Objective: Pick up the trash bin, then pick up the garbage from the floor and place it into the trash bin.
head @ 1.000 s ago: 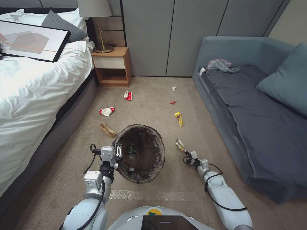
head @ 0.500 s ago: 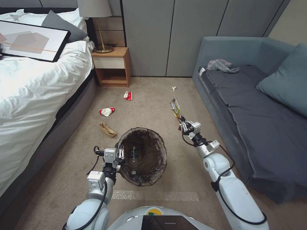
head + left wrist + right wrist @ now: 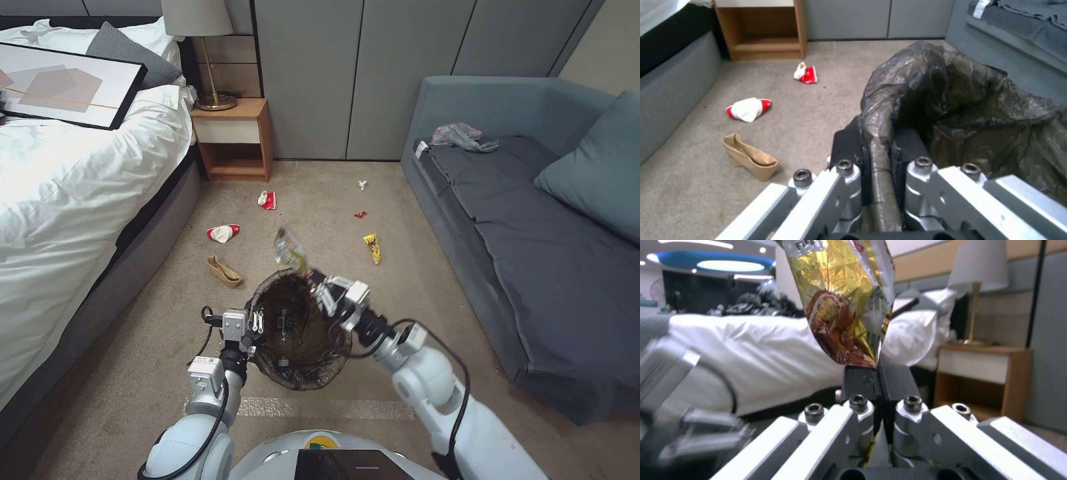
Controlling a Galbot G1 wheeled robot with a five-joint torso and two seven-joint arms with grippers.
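On the far left stands the bed (image 3: 60, 180), with a framed picture (image 3: 63, 83) lying on its white covers, and beside it a wooden nightstand (image 3: 233, 137) carrying a lamp (image 3: 200, 40). On the carpet near the bed lie pieces of garbage: a tan paper piece (image 3: 223, 271), a red-and-white carton (image 3: 223, 232) beyond it, and a second red-and-white carton (image 3: 267, 199) closer to the nightstand.

The left end effector (image 3: 256, 325) is closed on the near-left rim of the trash bin (image 3: 300, 373), its dark pads (image 3: 849, 146) pinching the bag-covered rim from both sides. The bin is held in front of the robot, its brown liner folded over the edge.

The right end effector (image 3: 319, 285) reaches across the bin's far rim, fingers clamped shut on the bottom edge of a yellow snack wrapper (image 3: 289, 248). The wrapper stands upright above the fingers, over the far edge of the bin's opening.

Further right on the carpet lie another yellow snack wrapper (image 3: 373, 247), a tiny red scrap (image 3: 360, 214) and a small white scrap (image 3: 363, 184). At the far right is a grey-blue sofa (image 3: 533, 267) with a thin plastic bag (image 3: 460, 137) on its seat.
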